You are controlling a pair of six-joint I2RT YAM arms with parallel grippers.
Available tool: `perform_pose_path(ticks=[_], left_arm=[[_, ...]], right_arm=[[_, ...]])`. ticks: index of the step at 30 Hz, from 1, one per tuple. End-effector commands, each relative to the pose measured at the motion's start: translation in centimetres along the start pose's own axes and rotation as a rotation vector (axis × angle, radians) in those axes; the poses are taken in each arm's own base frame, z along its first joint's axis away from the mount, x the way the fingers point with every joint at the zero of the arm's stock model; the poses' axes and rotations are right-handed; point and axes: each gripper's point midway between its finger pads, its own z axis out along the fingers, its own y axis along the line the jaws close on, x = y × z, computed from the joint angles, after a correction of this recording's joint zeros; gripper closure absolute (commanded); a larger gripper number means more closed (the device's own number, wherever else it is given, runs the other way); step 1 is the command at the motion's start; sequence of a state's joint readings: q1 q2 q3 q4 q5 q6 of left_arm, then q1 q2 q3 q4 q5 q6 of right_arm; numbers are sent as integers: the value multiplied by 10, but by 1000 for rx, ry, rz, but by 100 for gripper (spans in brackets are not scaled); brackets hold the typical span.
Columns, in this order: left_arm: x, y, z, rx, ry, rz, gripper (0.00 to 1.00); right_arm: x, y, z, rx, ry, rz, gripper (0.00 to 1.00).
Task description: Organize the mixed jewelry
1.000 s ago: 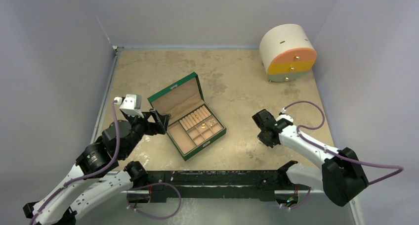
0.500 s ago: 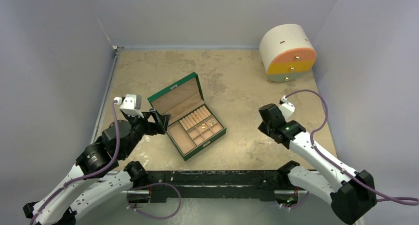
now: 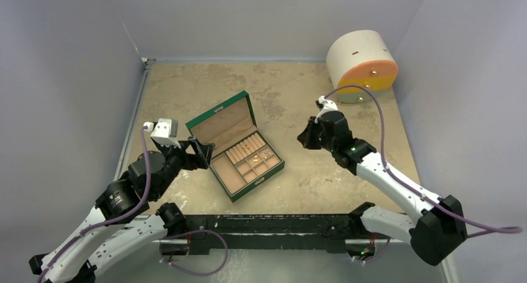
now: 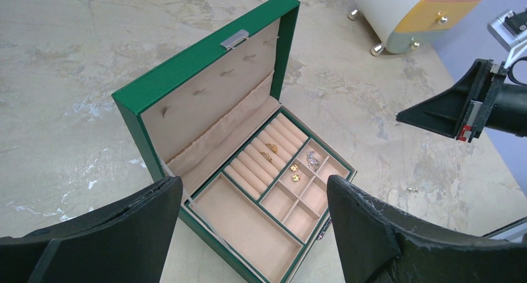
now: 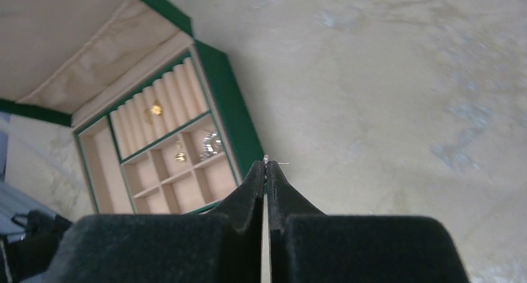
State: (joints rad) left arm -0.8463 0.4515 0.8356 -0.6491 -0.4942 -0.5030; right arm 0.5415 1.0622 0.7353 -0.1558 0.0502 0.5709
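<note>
The green box (image 3: 219,110) lies open at mid-table, with jewelry in its tan compartments. In the left wrist view these are gold rings (image 4: 271,151) on the ring rolls, gold earrings (image 4: 294,172) and a silver piece (image 4: 312,162). One tiny piece (image 4: 411,188) lies on the table to the right of the box. My right gripper (image 3: 306,137) is shut on a small silver stud earring (image 5: 266,159) at its tips (image 5: 266,166), held above the table just right of the box (image 5: 230,118). My left gripper (image 3: 199,152) is open and empty, hovering at the box's near left side (image 4: 255,233).
The round white-and-orange drawer cabinet (image 3: 362,65) stands at the back right and also shows in the left wrist view (image 4: 410,12). Walls close the table on the left, back and right. The box's upright lid (image 4: 199,59) faces the near side of the table.
My right arm has swung from the near right of the table up and left toward the box, gripper staying shut. The left arm and box have not moved.
</note>
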Motion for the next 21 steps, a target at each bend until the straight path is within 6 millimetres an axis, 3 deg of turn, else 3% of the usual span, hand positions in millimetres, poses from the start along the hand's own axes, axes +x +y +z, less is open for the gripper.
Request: perform_pose_path(ticks=[1,9,15,21], left_arm=[[-9,-2,1,6,-33,-3,14],[-11,-1,-2,5,-45,-11,14],[-11,-1,-1,5,-42,-9,14],[-10,0,0,-1,-39,-7,14]], right_arm=[[-32,75,-3,-260,-69,-159,100],[6,138,13,-357,5,-355,100],[50,170,26,-422,95,-465,100],[75,189,39,-441,146,-514,100]])
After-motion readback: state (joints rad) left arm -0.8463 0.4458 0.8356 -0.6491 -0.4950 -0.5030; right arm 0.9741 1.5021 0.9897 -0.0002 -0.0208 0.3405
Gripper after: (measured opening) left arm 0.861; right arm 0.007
